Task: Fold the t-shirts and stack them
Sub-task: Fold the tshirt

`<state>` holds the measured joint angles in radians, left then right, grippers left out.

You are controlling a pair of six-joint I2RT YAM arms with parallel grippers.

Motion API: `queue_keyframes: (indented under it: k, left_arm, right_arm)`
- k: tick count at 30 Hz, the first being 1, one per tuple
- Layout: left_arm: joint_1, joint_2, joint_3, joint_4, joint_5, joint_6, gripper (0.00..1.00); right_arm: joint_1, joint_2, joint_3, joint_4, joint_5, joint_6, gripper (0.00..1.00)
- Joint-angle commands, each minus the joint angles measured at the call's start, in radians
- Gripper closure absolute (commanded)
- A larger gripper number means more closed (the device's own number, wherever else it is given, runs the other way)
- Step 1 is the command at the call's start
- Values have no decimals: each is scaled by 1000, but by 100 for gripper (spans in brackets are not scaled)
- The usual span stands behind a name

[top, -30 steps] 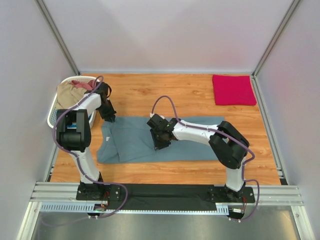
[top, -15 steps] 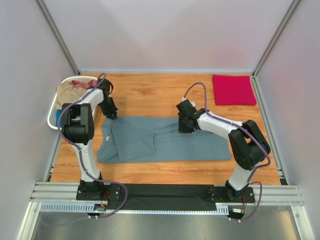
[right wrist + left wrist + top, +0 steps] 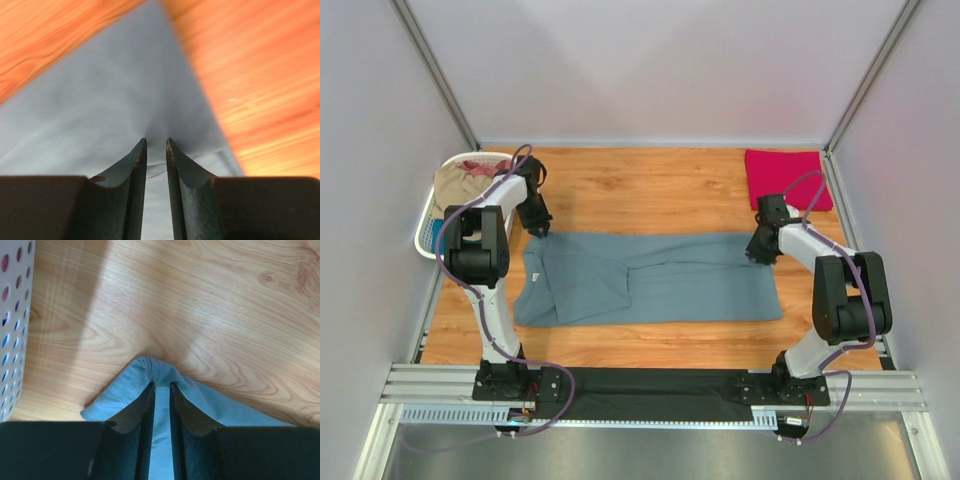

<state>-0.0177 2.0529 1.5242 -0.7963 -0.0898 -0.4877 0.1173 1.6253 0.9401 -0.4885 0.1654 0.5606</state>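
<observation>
At the far left corner of the slate grey-blue t-shirt (image 3: pixel 650 278), the left gripper (image 3: pixel 542 233) is pinched closed on a raised pucker of fabric, near the white laundry basket (image 3: pixel 423 228). Across at the far right corner, the right gripper (image 3: pixel 758 252) holds nothing, its slightly parted fingers just over the same cloth. The shirt lies spread lengthwise on the wooden table (image 3: pixel 640 185); a folded crimson-pink t-shirt (image 3: pixel 787 180) sits apart at the table's far right corner.
</observation>
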Motion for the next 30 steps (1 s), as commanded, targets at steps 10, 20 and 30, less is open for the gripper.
queue_keyframes:
  k: [10, 20, 30]
  left_arm:
    - [5, 1, 24, -37, -126, -11, 76]
    - [-27, -103, 28, -9, -4, 23, 74]
    - [-76, -232, 15, -99, -30, 31, 71]
  right_arm:
    - [-191, 90, 9, 19, 0, 27, 76]
    - [-205, 24, 75, 1, -81, -13, 69]
    - [-208, -15, 43, -41, -58, 13, 71]
